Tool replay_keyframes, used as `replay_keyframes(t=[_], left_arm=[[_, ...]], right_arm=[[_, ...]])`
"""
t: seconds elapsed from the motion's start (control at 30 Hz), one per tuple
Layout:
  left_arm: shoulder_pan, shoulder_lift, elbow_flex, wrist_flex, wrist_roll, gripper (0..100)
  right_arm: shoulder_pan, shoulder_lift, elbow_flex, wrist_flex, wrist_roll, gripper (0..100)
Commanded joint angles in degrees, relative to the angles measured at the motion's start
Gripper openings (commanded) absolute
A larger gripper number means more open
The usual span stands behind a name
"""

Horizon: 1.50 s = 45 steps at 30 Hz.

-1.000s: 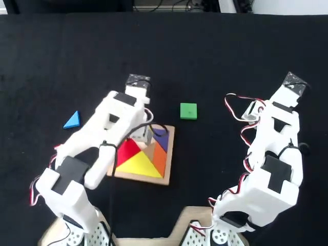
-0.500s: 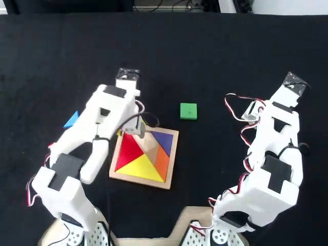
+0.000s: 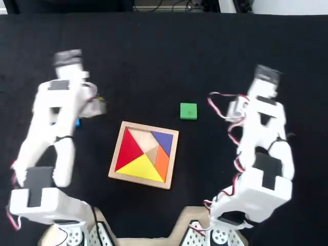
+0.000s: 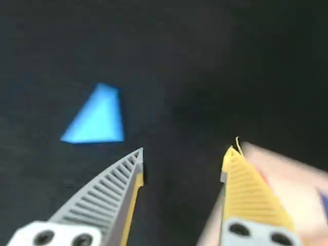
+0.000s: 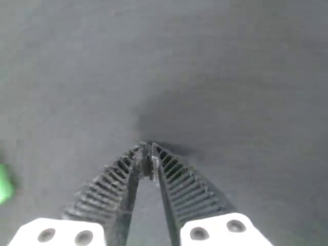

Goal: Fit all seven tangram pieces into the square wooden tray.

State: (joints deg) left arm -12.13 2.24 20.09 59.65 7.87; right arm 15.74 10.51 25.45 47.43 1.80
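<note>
- A black cloth (image 3: 205, 46) covers the table.
- The left gripper (image 4: 185, 154) is released, its grey and yellow fingers spread wide and holding nothing.
- The blue triangle (image 4: 97, 119) lies flat just ahead of the grey finger. The left wrist view shows it whole. In the high view the arm hides all but a sliver.
- The square wooden tray (image 3: 151, 128) sits between the arms, to the right of the left gripper. It holds red, yellow, orange and purple pieces around a pale wooden patch.
- The green square (image 3: 188, 111) lies just beyond the tray, apart from it.
- The right gripper (image 5: 147, 154) is clenched on nothing, its tips touching, with a green blur off to one side.
</note>
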Motion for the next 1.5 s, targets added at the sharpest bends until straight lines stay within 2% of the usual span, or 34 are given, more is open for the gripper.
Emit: replay_keyframes(t=[0.0,0.07,0.13,0.23,0.4,0.5,0.67,0.9,1.2,1.47], left_arm=[[-8.57,1.23,3.82,-13.45,0.26,24],[-9.98,3.69,5.23,-19.08,0.7,24],[-10.07,5.8,5.23,-21.36,2.99,19],[-10.77,6.77,4.44,-21.89,4.75,15],[-13.14,7.21,3.47,-21.71,7.38,15],[-14.73,7.21,3.38,-21.89,9.85,15],[-14.81,7.21,3.3,-21.89,10.64,15],[-14.81,7.21,3.12,-21.89,10.73,15],[-14.73,7.21,3.12,-21.89,10.73,15],[-14.73,7.21,3.38,-21.89,10.73,15]], right_arm=[[-7.21,-2.33,-5.58,9.05,7.56,1.1],[-10.02,-3.38,-7.16,13.8,10.02,1.1],[-12.66,-3.65,-8.57,17.14,11.43,1.1],[-17.49,-3.03,-10.42,20.84,12.31,1.1],[-27.34,-1.63,-10.59,24.44,12.31,1.1],[-30.15,0.22,-9.71,24.18,11.87,1.1],[-29.89,4.18,-10.68,23.03,12.04,1.1],[-24.62,6.02,-10.77,22.59,12.22,1.1],[-24.79,5.32,-10.95,23.3,12.31,1.1],[-33.05,5.32,-15.25,23.3,11.87,1.1]])
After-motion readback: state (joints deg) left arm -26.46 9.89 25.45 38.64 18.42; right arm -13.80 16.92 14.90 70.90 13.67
